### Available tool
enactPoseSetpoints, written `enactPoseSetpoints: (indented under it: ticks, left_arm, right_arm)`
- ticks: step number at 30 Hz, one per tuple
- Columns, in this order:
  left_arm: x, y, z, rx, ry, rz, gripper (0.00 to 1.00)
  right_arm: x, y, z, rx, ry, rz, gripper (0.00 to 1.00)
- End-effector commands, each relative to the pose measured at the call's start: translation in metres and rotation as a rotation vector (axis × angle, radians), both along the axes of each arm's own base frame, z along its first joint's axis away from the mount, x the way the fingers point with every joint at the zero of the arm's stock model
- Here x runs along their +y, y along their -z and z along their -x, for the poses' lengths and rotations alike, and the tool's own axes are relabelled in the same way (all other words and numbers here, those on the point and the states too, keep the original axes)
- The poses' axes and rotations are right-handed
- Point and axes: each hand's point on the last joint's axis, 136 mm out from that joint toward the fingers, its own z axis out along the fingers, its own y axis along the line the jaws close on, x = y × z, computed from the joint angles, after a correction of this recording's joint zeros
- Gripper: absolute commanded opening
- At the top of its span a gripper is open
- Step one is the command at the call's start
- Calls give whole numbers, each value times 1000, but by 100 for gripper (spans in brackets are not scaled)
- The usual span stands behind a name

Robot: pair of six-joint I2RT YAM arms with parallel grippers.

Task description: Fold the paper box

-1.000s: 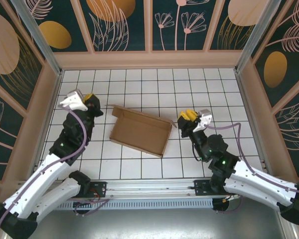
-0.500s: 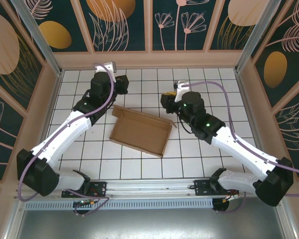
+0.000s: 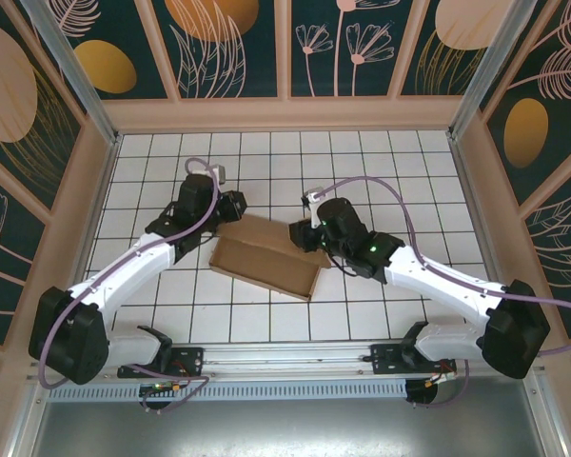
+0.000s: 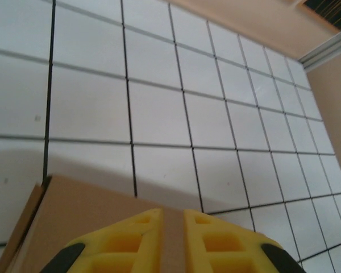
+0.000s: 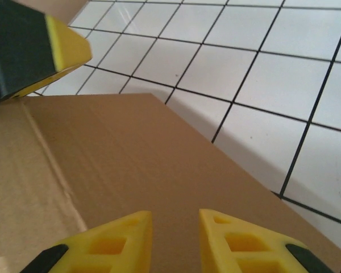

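Up close, the left gripper (image 4: 171, 220) has its yellow fingers (image 4: 139, 236) drawn nearly together, with only a thin strip of brown cardboard showing in the gap; I cannot tell whether they pinch the cardboard or merely sit over it. The right gripper (image 5: 175, 223) has its fingers (image 5: 116, 239) parted by a wider gap, released, with a flat cardboard panel directly beyond the tips. From above, the left gripper (image 3: 231, 205) sits at the far left corner of the paper box (image 3: 266, 262), and the right gripper (image 3: 301, 234) sits at the far edge of the box towards its right end, so the two tools meet the same far side from opposite ends. One black-and-yellow finger (image 5: 59, 42) of the left gripper appears at the upper left of the right wrist view, just past the panel's far edge. The paper box (image 5: 131, 153) lies near the middle of the white tiled table (image 3: 362, 162), turned at a slant to the grid lines, its shallow tray open upwards. In the left wrist view its cardboard (image 4: 85, 216) ends at a straight edge, with bare tiles beyond.
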Motion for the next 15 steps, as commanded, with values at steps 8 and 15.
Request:
enactPoseSetpoints:
  ticks: [8,15]
  left_arm:
    - [2,42,27,78,9,68,17]
    - [-1,66,40,126,48,75,24]
  right_arm:
    - [-8,60,15,110,41,52,33]
    - [-38,41,9,1,158,87,47]
